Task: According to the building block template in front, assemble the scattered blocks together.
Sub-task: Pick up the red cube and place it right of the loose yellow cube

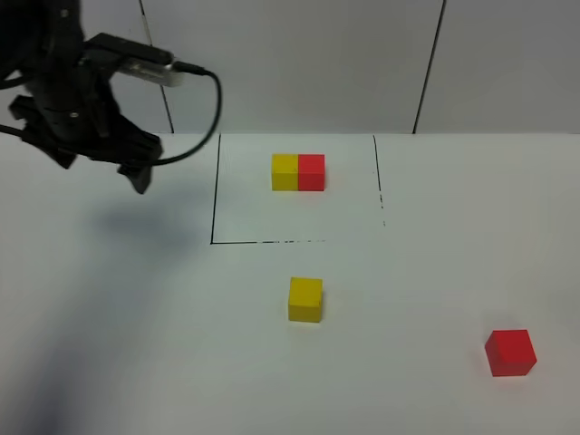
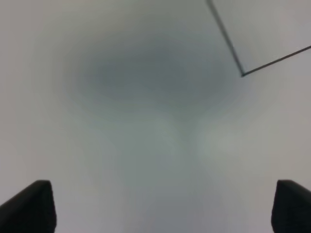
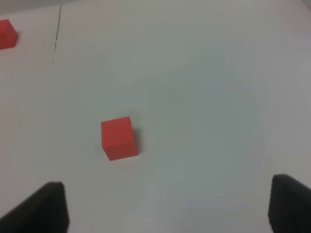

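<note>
Two open, empty hands: left hand point(image 2: 164, 185), right hand point(image 3: 166, 183)

Bare white table point(image 1: 109, 362) spreads across the lower left; the loose yellow cube point(image 1: 305, 299) at centre and red cube point(image 1: 511, 352) at lower right stand well apart.

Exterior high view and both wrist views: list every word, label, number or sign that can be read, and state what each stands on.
None: no readable text shows in any view.
The template pair, the loose yellow cube and the loose red cube have plain faces.
The black outline on the table is a drawn line, not lettering.
</note>
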`<state>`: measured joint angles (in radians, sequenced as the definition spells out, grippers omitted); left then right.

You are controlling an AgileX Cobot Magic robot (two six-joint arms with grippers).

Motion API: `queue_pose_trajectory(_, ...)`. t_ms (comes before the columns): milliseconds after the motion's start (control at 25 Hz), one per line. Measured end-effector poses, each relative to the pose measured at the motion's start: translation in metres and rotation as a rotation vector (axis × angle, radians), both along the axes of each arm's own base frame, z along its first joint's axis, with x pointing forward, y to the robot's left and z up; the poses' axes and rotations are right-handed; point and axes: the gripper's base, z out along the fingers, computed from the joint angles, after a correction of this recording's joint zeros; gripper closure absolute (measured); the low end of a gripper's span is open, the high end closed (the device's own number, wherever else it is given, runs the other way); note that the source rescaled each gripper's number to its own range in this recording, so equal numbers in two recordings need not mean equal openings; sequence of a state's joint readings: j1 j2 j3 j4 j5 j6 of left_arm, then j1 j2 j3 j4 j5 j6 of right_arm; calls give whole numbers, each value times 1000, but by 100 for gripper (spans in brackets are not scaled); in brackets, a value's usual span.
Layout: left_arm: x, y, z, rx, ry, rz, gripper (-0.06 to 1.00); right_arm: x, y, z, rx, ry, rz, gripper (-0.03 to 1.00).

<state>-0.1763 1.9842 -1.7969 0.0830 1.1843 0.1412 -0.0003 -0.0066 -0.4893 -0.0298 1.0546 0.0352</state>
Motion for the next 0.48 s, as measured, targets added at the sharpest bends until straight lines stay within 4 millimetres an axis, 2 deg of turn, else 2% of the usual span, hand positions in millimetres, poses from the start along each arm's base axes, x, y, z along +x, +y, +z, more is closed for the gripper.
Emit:
queue_pose_trajectory(120, -27, 37, 10, -42, 23, 101, 8, 0, 0, 0, 0, 0, 0, 31)
queue_pose_trajectory(200, -52, 52, 22, -82, 21, 154, 9, 0, 0, 0, 0, 0, 0, 31)
queue_pose_trajectory(320, -93, 63, 42, -107, -39, 186, 12, 0, 0, 0, 0, 0, 0, 31)
queue_pose_trajectory(480, -152, 61, 69, -152, -217, 181, 14, 0, 0, 0, 0, 0, 0, 31)
